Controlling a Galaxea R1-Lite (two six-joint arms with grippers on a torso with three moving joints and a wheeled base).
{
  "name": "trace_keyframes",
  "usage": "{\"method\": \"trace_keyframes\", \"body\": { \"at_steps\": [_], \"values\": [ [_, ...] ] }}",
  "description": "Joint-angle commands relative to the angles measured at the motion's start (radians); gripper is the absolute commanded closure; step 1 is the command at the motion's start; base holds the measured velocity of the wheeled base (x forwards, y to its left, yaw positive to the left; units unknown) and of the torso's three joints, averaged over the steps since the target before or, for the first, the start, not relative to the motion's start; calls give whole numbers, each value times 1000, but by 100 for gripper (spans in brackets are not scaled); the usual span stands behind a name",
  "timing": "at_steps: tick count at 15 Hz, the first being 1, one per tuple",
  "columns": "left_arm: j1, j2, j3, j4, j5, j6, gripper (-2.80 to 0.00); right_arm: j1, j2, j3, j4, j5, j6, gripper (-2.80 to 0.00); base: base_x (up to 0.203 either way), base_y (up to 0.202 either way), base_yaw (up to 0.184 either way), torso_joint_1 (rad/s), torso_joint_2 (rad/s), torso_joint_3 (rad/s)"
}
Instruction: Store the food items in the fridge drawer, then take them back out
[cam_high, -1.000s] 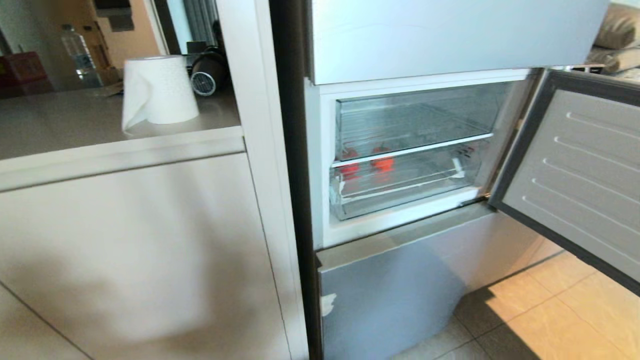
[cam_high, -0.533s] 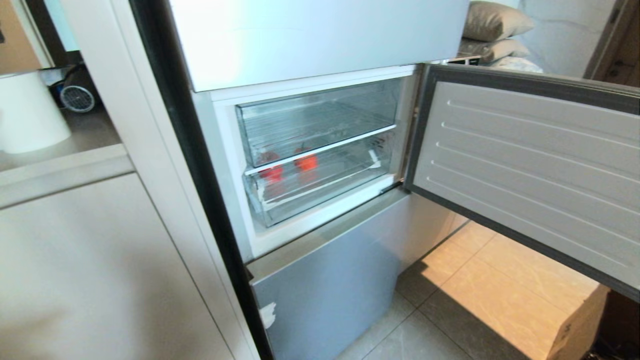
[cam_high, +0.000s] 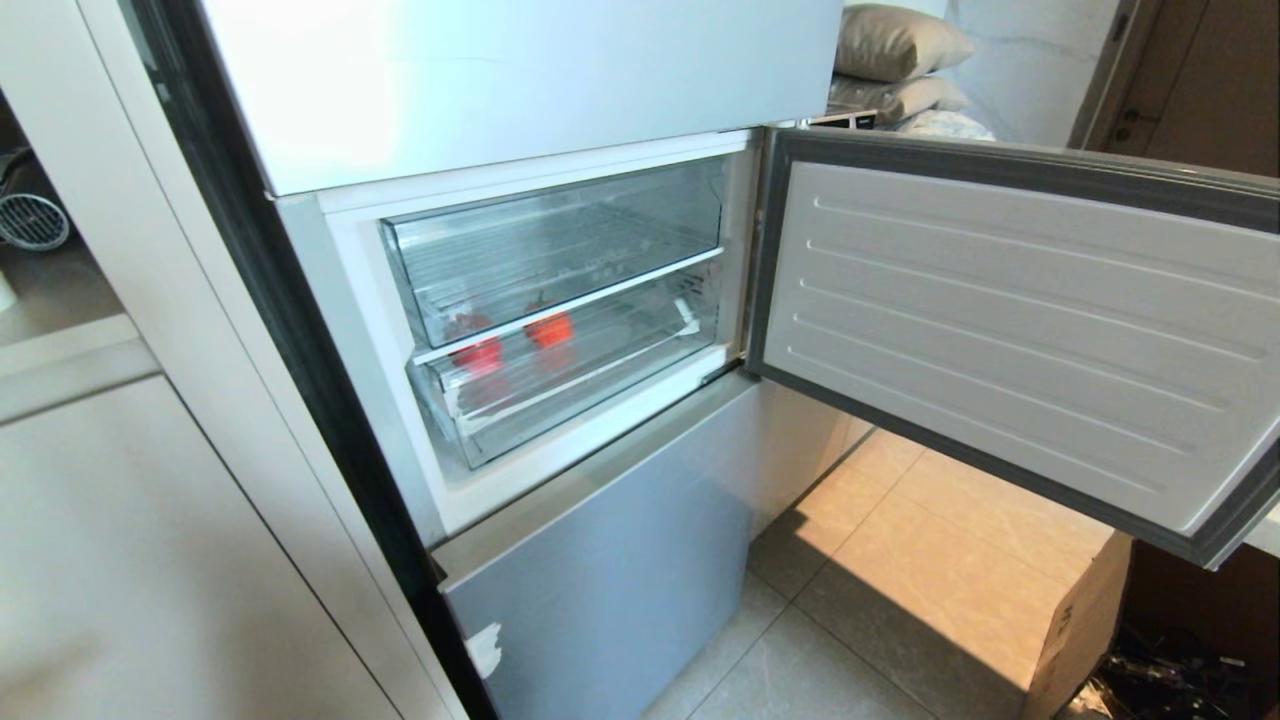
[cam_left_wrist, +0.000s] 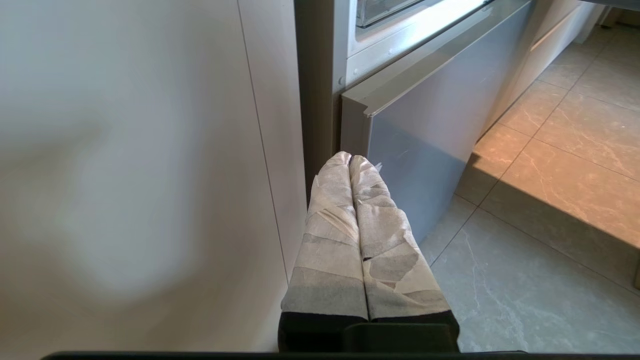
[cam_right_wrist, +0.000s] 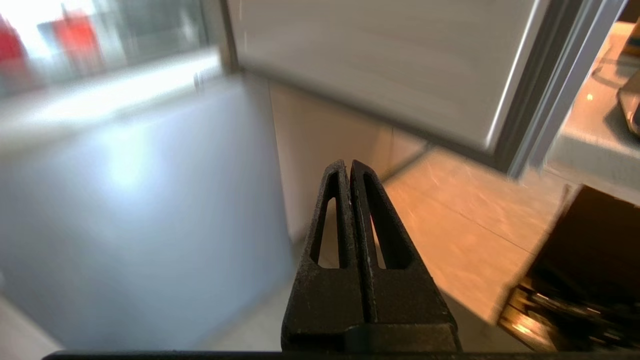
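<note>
Two red apples (cam_high: 515, 340) sit in the fridge drawer (cam_high: 560, 400), toward its left end. Left gripper (cam_left_wrist: 350, 159) and right gripper (cam_right_wrist: 348, 162) both have fingers pressed together, holding nothing.

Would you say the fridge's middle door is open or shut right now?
Open: the door is swung wide to the right, its ribbed inner panel facing out and the drawer exposed.

The fridge door (cam_high: 1010, 330) stands swung wide, leaving the compartment front unblocked. A white shelf edge (cam_high: 570, 305) crosses above the fridge drawer (cam_high: 560, 395), which sits pushed in. Floor (cam_high: 900, 560) before it lies free; a cardboard box (cam_high: 1080, 620) stands under the door.
</note>
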Motion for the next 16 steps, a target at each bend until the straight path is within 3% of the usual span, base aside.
{"method": "trace_keyframes", "body": {
  "at_steps": [1, 3, 6, 9, 16],
  "values": [
    [0, 1, 0, 0, 1, 0, 0, -20, 248, -54, -178, -44, 124, 0, 0, 0, 0, 0, 0, 0],
    [0, 1, 0, 0, 1, 1, 0, -100, 486, -131, -329, -124, 323, 0, 0, 0, 0, 0, 0, 0],
    [0, 1, 0, 0, 1, 0, 0, -394, 743, -230, -524, -143, 536, 0, 0, 0, 0, 0, 0, 0],
    [0, 1, 0, 0, 1, 0, 0, -629, 947, -356, -674, -74, 634, 0, 0, 0, 0, 0, 0, 0],
    [0, 1, 0, 0, 1, 0, 0, -843, 1246, -614, -717, 4, 743, 0, 0, 0, 0, 0, 0, 0]
  ]
}}
